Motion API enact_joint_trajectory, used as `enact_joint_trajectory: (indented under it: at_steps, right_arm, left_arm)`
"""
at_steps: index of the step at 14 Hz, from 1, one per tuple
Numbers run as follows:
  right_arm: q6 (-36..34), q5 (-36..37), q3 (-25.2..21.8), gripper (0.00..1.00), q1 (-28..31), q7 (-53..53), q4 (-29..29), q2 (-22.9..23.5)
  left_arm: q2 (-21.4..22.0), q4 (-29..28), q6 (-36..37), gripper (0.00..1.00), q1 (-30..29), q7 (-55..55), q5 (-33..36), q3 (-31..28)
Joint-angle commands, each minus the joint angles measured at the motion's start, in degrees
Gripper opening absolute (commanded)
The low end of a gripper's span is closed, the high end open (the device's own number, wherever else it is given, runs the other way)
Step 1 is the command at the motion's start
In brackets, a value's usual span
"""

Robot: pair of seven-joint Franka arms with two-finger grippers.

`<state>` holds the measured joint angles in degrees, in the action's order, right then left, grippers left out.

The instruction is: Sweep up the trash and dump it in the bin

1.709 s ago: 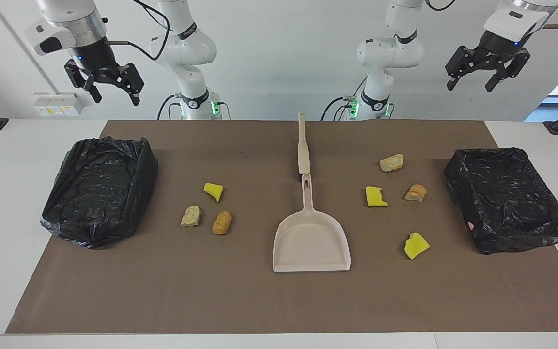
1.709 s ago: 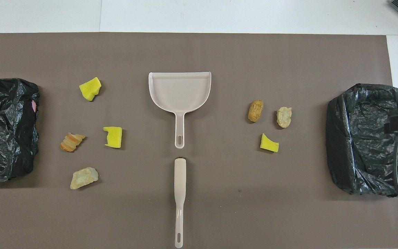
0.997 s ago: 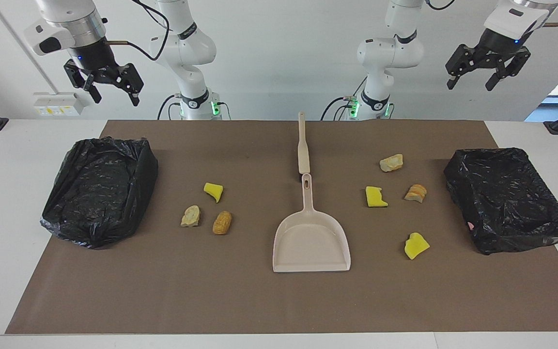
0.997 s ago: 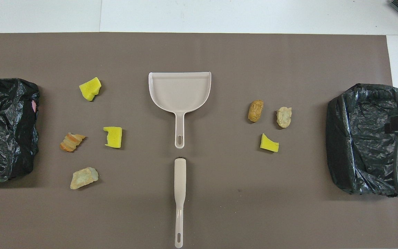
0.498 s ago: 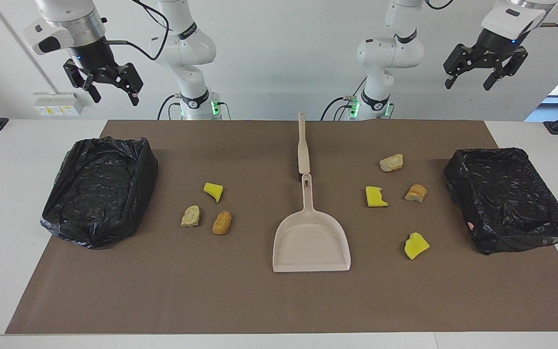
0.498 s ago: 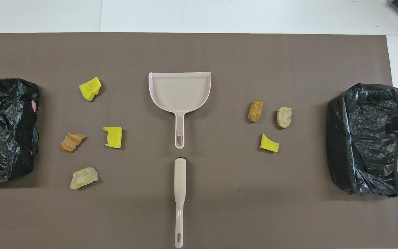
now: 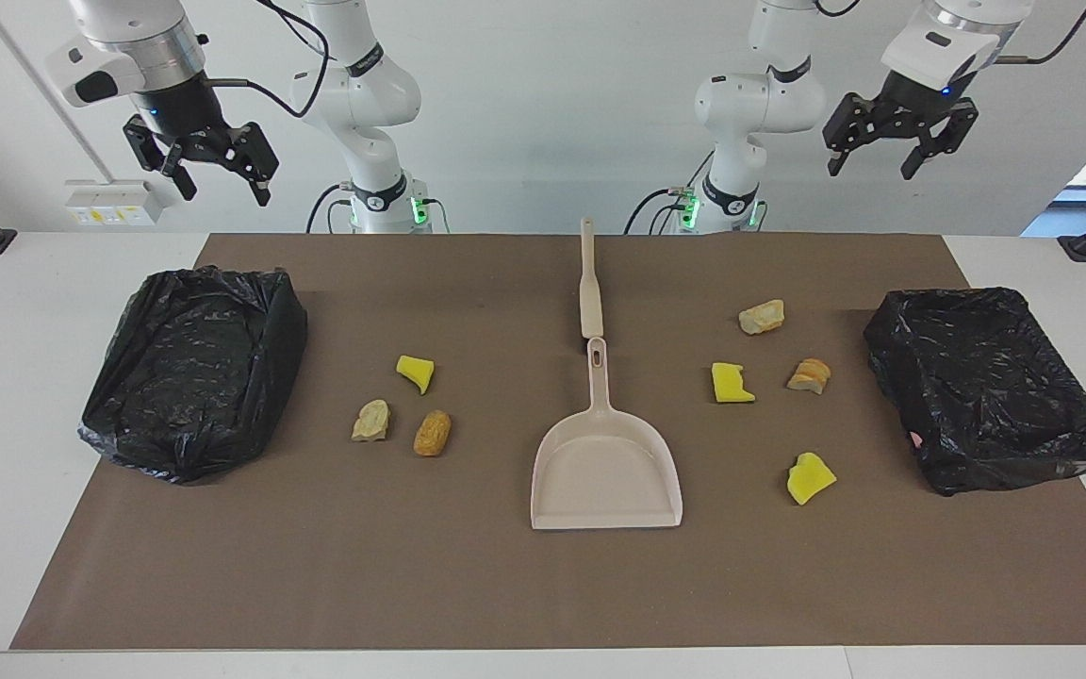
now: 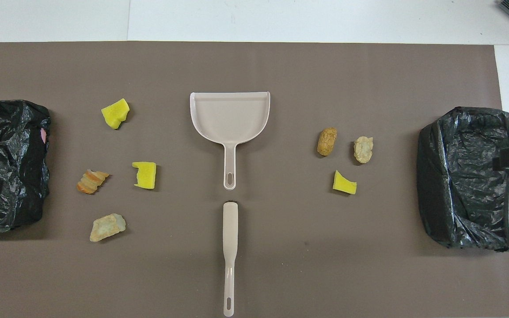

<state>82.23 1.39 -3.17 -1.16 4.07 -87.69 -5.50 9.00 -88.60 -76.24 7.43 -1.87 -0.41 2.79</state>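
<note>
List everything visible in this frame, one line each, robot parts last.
Yellow sponge chunks: three, yellow, two toward the left arm's end, one toward the right arm's.
Beige stone-like lumps: two, one at each end.
Orange-brown bread-like pieces: two, one at each end.
Beige plastic dustpan: one, mat centre.
Beige hand brush: one, nearer the robots than the dustpan.
Black-bagged bins: two, one at each end.
Brown mat: one, on the table.
Left gripper: raised, jaws open.
Right gripper: raised, jaws open.
</note>
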Motion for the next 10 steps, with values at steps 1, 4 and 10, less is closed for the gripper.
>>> enact_joint_trajectory:
  at_steps: [1,4,10]
  right_arm:
    - [0.2,-0.1,0.2,1.00,0.4,-1.4,-1.4,-1.3]
    - [0.2,-0.1,0.2,1.00,0.4,-1.4,-1.4,-1.3]
    - [0.3,-0.2,0.2,1.00,0.2,-1.3,-1.4,-1.3]
  left_arm:
    - [8.4,-14.0,-6.7,1.00,1.0,-2.3,-1.4,2.5]
    - [11.6,-23.5,-12.5,1.00,2.0,-6.1,-3.4,7.0]
    - [11.8,-35.7,-26.0,1.00,14.2,-18.5,-4.8,7.2]
